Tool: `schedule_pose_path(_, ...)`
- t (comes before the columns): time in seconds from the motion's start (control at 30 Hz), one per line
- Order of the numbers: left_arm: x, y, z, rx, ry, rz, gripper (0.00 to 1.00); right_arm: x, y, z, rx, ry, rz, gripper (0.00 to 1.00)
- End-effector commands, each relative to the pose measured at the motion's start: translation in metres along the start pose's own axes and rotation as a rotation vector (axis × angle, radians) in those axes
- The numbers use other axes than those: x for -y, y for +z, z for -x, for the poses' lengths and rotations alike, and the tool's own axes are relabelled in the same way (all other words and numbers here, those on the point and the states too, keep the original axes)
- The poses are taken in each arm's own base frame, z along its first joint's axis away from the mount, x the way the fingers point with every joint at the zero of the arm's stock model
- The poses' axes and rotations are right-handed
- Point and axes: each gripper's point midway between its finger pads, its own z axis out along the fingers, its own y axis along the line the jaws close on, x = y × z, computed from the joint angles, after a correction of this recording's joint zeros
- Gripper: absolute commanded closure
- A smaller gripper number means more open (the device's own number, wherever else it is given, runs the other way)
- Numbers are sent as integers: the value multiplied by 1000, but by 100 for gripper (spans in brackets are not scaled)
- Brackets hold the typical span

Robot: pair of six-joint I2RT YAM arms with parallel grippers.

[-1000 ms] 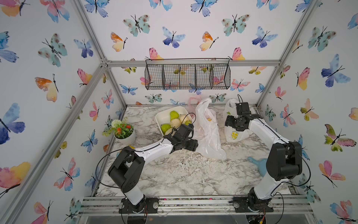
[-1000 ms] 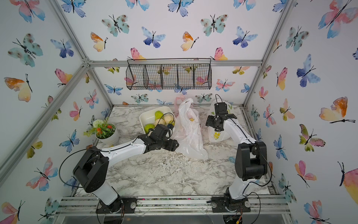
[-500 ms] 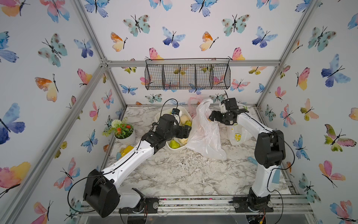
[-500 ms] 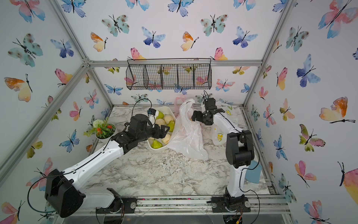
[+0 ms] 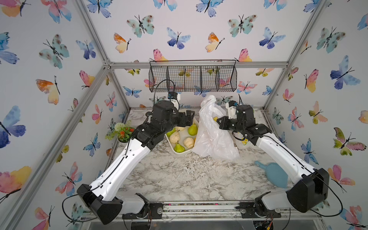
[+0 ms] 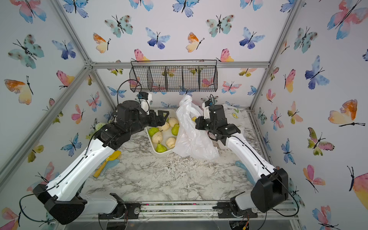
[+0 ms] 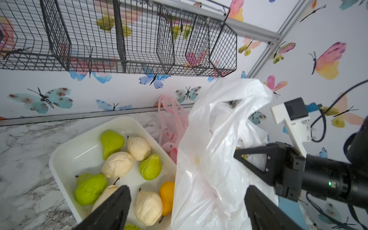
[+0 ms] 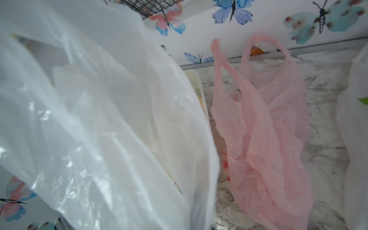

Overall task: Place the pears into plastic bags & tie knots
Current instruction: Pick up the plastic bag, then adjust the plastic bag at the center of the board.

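Since half a second ago the right jaws have snapped shut on the edge of the white bag [image 5: 211,135], and the left jaws have spread wide, empty, above the tray [image 7: 79,153]. The white bag stands just beside the tray, the pink bag [image 8: 264,129] by its far corner, and the lemon bag [image 6: 233,115] beyond the white one on the desk [image 5: 179,175]. Barely started: roughly nine pears [image 7: 117,164] all in the tray, three bags, zero knots.

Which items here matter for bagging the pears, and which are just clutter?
Job:
pears in the white tray
white bag
pink bag
lemon-print bag

Lying about:
flower pot
wire basket on the back wall
blue scoop
yellow utensil
orange fruit in the tray
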Motion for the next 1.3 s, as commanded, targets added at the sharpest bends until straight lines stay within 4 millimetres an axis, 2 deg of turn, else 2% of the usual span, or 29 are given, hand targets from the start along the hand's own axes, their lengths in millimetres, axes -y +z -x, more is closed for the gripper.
schedule_pose_path(0.0,3,18,-19,-80,-27,15,1,8,12,-12,9,31,-71,94)
schedule_pose_path(0.1,14,32,-23,-112,-53,-29,2,8,17,-13,4,22,-70,95)
schedule_pose_path(0.17,17,41,-30,-139,-53,-30,2,2,18,-13,-4,26,-39,95)
schedule_pose_path(0.27,9,54,-40,-158,-55,9,2,-11,17,-12,9,70,20,95)
schedule_pose_path(0.6,7,91,-52,-183,22,70,1,-60,6,-14,65,133,120,97)
schedule_pose_path(0.63,1,95,-55,-189,40,99,3,-64,3,-14,80,145,132,97)
schedule_pose_path(0.7,-19,94,-58,-188,66,205,27,-69,-2,-12,112,185,166,98)
schedule_pose_path(0.77,-43,79,-52,-179,87,303,58,-71,-7,-11,132,228,193,98)
schedule_pose_path(0.83,-59,52,-34,-136,73,306,86,-77,-4,-13,107,244,225,97)
schedule_pose_path(0.9,-71,18,-10,-45,43,288,100,-89,5,-22,40,243,279,94)
schedule_pose_path(0.93,-73,-3,3,10,49,277,100,-97,10,-29,3,242,315,90)
schedule_pose_path(0.97,-74,-23,14,53,60,276,100,-105,14,-36,-37,235,357,82)
schedule_pose_path(1.03,-74,-54,25,91,107,283,100,-118,19,-46,-98,201,427,55)
schedule_pose_path(1.07,-78,-68,28,101,126,306,100,-121,18,-46,-108,165,440,45)
schedule_pose_path(1.13,-92,-96,32,117,145,368,100,-107,13,-32,-65,111,360,33)
schedule_pose_path(1.2,-111,-124,40,158,142,437,100,-83,12,-15,-36,103,278,27)
schedule_pose_path(1.27,-124,-150,49,203,146,490,100,-60,30,-11,-76,56,157,24)
